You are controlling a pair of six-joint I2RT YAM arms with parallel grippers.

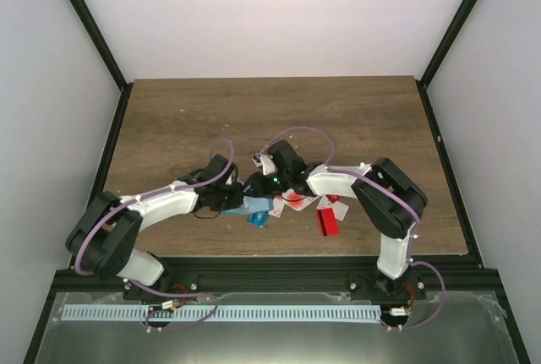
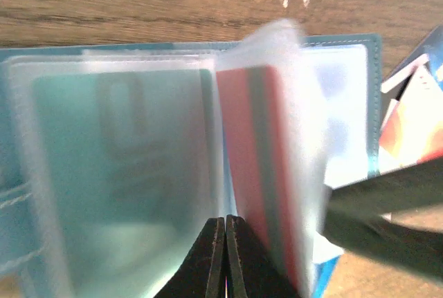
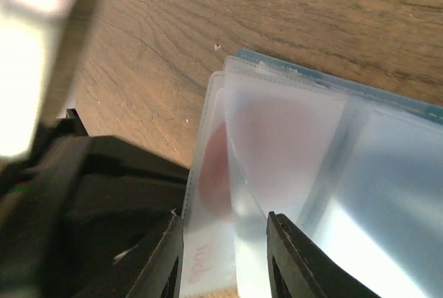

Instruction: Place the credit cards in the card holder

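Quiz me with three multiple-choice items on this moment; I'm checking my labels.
1. Where is the red striped card? A in a clear sleeve of the card holder; B on bare wood; C off the table.
2. What colour is the holder's cover? A black; B teal-blue; C brown.
3. How is the left gripper? A wide open; B shut; C out of view.
1 A, clear plastic covers it; 2 B, its stitched border is teal; 3 B, the fingers meet.
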